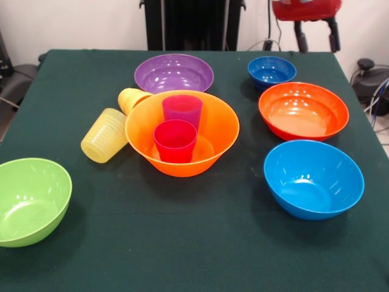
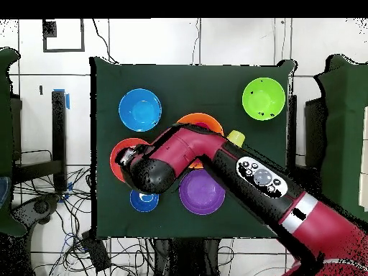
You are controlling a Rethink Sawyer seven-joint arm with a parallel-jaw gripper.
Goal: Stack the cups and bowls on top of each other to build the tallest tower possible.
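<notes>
The big orange-yellow bowl (image 1: 182, 165) stands mid-table with the red-pink cup (image 1: 175, 141) and the purple cup (image 1: 182, 109) upright inside it. The pale yellow ribbed cup (image 1: 104, 135) and the orange-yellow cup (image 1: 132, 98) lie on their sides at its left. The purple bowl (image 1: 174, 73), dark blue bowl (image 1: 271, 71), red-orange bowl (image 1: 303, 111), light blue bowl (image 1: 313, 179) and lime green bowl (image 1: 30, 201) stand apart, each empty. My gripper (image 1: 316, 38) hangs open and empty high above the far right, over the red-orange bowl. Nothing is stacked beyond the two cups.
In the overhead view my arm (image 2: 215, 154) crosses the table and hides most of the orange-yellow bowl (image 2: 201, 118) and part of the red-orange bowl (image 2: 115, 154). The robot pedestal (image 1: 193, 24) stands behind the far edge. Cables lie on the floor at the right.
</notes>
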